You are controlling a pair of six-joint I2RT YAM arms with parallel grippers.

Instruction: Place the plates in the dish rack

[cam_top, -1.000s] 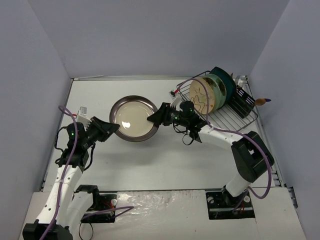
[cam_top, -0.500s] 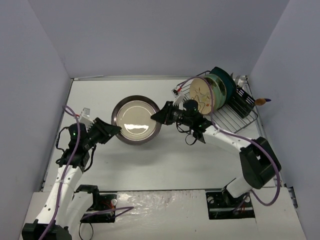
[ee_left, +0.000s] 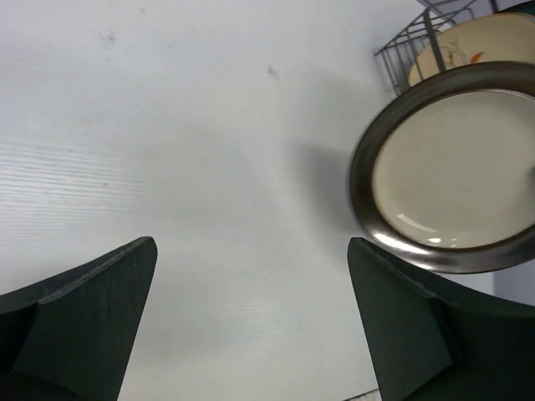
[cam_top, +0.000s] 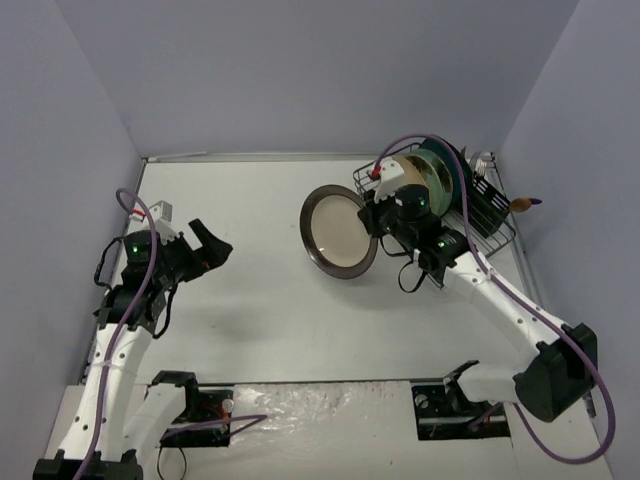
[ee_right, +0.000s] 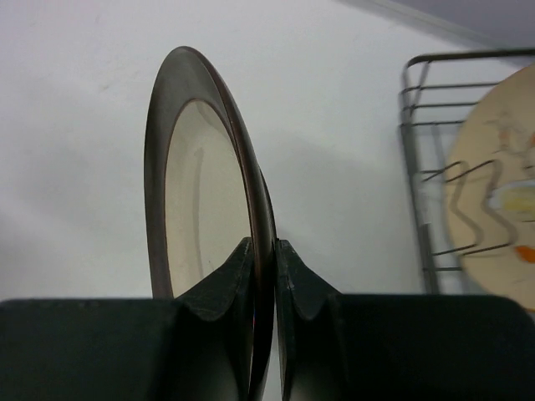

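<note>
Gripping the cream plate (cam_top: 338, 232) by its dark-grey rim with the right end effector (ee_right: 263, 251), on edge over the worktop (cam_top: 250, 200), just beside the dish rack (cam_top: 488, 228). Keeping clear with the left end effector (ee_left: 251, 246), released and empty. Racked plates (cam_top: 440, 170) upright.

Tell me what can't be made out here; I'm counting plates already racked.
Top view: plates in the dish rack overlap behind the right arm; count unclear.
Right wrist: right edge cuts off the cream floral plate.
Left wrist: right edge crops the grey-rimmed plate.
</note>
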